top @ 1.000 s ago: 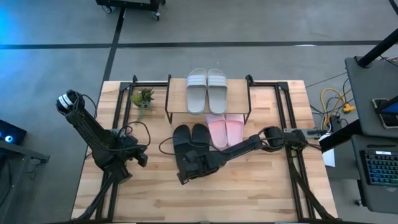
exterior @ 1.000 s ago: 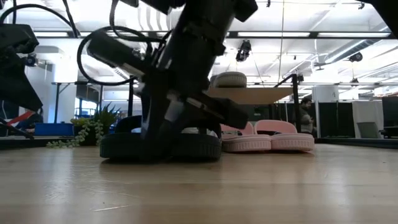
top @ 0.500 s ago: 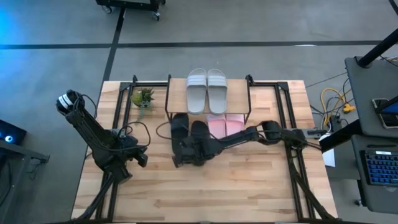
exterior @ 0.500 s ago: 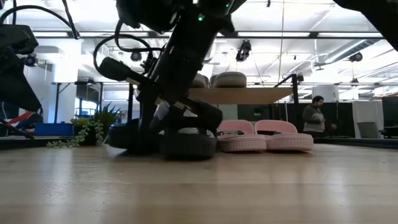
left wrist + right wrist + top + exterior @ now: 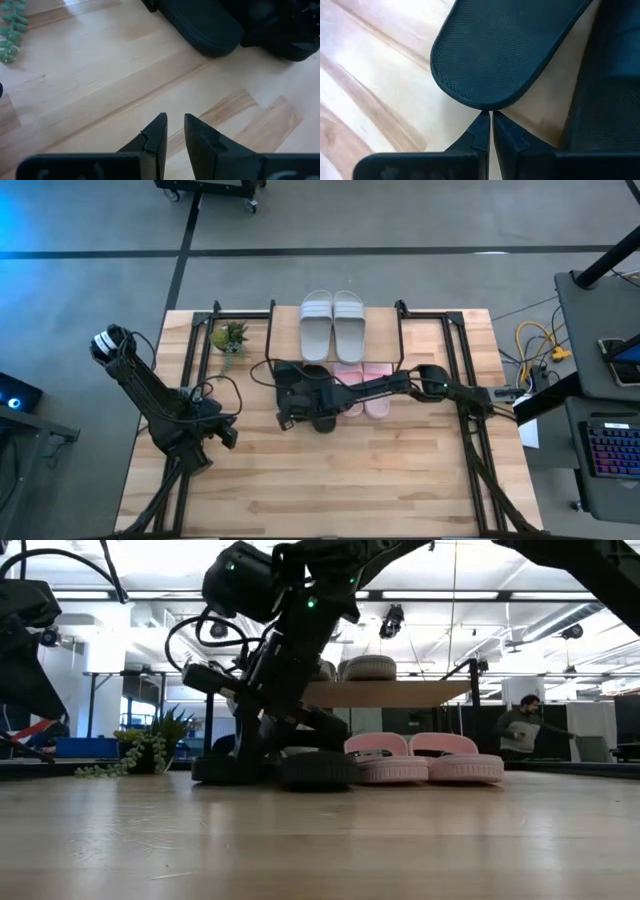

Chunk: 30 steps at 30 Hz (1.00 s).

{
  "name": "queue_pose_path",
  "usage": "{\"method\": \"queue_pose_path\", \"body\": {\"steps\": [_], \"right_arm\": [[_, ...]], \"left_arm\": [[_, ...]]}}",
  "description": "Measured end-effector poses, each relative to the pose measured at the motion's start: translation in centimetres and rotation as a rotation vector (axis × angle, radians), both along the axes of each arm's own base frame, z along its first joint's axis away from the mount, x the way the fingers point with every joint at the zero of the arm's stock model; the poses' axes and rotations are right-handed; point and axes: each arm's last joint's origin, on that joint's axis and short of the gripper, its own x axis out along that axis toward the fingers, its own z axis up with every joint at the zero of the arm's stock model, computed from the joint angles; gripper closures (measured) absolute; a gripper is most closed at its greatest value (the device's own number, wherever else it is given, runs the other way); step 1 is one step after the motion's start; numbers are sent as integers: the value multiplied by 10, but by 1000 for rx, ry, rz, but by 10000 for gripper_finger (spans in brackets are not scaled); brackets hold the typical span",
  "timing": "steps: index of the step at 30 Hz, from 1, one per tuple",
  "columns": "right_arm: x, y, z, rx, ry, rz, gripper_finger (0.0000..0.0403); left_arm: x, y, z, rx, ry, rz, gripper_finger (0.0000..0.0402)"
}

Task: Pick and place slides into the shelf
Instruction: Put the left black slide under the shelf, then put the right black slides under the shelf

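Observation:
Two grey slides (image 5: 333, 325) lie on the shelf's board (image 5: 385, 330). Two pink slides (image 5: 368, 392) rest soles down on the table, partly under the board. Two black slides rest on the table beside them. The left black slide (image 5: 290, 378) reaches under the board and the right one (image 5: 323, 408) sits a little nearer. My right gripper (image 5: 284, 418) is shut, low at the left black slide's heel. My left gripper (image 5: 215, 430) waits at the table's left, fingers nearly together (image 5: 175, 125), holding nothing. My right gripper touches the rounded heel edge (image 5: 487, 104) of the left black slide with the tips of its shut fingers (image 5: 482, 125). The fingers come from the table's near side, low and along the slide. The slide lies flat, sole on the table.
A small green plant (image 5: 230, 337) lies at the far left, beside the shelf's legs. Black frame rails (image 5: 195, 350) run along both sides of the table. The near half of the table (image 5: 330, 480) is bare wood. A person (image 5: 525, 730) stands in the room beyond.
My right gripper has moved toward the table's far edge, staying low and shut. The two black slides have slid ahead of it along the table toward the shelf, and the left one's front is now under the board.

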Motion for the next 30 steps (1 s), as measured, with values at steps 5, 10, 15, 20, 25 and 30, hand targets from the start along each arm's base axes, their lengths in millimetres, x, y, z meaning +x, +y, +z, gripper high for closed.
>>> {"method": "queue_pose_path", "body": {"steps": [5,10,15,20,25,30], "right_arm": [[6,18,19,36,-53,79,390],[5,54,43,54,-62,161,390],[-25,77,39,65,196,97,390],[-45,88,24,70,350,26,390],[-48,80,8,60,376,8,390],[-42,50,1,7,377,30,390]], "left_arm": [[0,0,0,0,0,0,350],[0,0,0,0,0,0,350],[0,0,0,0,0,0,350],[0,0,-1,1,0,0,350],[0,0,-1,2,1,0,350],[0,0,-1,2,1,0,350]]}}
